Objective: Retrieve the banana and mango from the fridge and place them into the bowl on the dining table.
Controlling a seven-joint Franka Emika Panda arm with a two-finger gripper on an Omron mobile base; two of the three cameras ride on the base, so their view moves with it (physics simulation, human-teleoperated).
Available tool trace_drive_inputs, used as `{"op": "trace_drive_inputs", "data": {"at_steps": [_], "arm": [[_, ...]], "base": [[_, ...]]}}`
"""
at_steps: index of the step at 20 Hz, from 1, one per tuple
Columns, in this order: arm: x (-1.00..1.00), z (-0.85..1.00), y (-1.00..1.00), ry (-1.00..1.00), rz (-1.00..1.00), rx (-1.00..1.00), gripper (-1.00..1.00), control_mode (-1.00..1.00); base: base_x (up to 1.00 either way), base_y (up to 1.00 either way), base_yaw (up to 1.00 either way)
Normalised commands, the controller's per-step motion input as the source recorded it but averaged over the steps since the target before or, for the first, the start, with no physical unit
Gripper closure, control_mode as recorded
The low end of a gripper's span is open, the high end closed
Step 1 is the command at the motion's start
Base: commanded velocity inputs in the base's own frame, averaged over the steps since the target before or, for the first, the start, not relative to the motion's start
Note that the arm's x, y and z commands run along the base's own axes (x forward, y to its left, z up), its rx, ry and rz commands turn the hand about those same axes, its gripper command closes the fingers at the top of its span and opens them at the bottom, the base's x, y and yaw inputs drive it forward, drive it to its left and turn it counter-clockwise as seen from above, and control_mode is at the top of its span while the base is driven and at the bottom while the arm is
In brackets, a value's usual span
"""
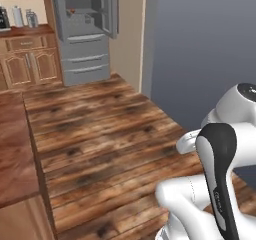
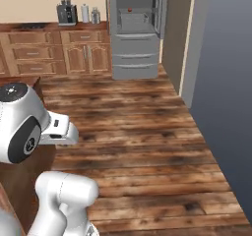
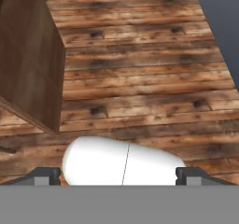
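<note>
The grey fridge [image 1: 85,44] [image 2: 134,48] stands far across the room with both upper doors swung open. On a shelf inside lies a small orange-red spot, the mango [image 1: 71,11] [image 2: 129,10]. The banana is too small to make out, and the bowl is out of view. A corner of the dining table [image 1: 15,149] [image 3: 30,59] with its reddish-brown top lies at my left. My gripper [image 3: 116,176] points down at the plank floor, its fingertips [image 3: 46,175] wide apart, open and holding nothing.
Wooden cabinets with drawers [image 1: 30,59] [image 2: 54,53] run left of the fridge, with a coffee machine [image 2: 66,13] and jars on their counter. A beige wall end [image 2: 187,43] and a grey wall [image 1: 210,49] bound the right. Broad plank floor [image 2: 142,127] stretches toward the fridge.
</note>
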Motion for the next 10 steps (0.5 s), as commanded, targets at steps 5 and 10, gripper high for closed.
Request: {"op": "trace_drive_inputs", "data": {"at_steps": [5, 10], "arm": [[0.0, 0.0, 0.0, 0.0, 0.0, 0.0, -1.0, 1.0], [0.0, 0.0, 0.0, 0.0, 0.0, 0.0, -1.0, 1.0]], "base": [[1.0, -0.82, -0.08], [1.0, -0.3, 0.0]]}}
